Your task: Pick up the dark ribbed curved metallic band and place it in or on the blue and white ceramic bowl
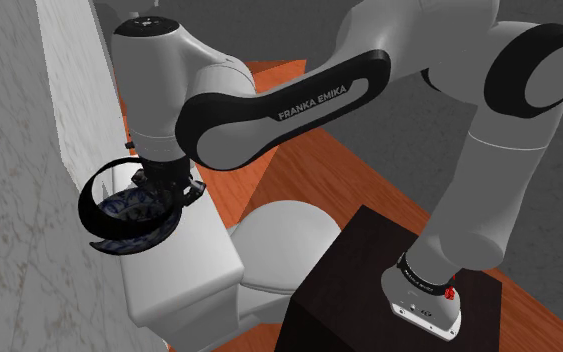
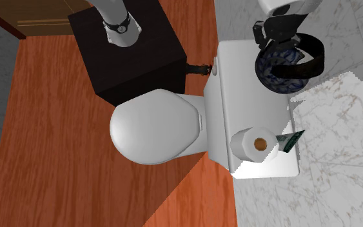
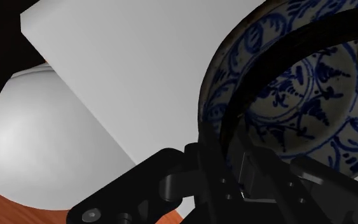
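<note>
Pincer [image 1: 162,185] clasping dark band [image 2: 316,55], over blue-white bowl [image 2: 273,71]

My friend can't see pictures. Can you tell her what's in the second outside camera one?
Seen from above, a black gripper clasps a dark curved band at a blue and white bowl on a white toilet tank. A toilet paper roll also sits on the tank. The closed toilet lid and reddish-brown floor lie to the view's left.
</note>
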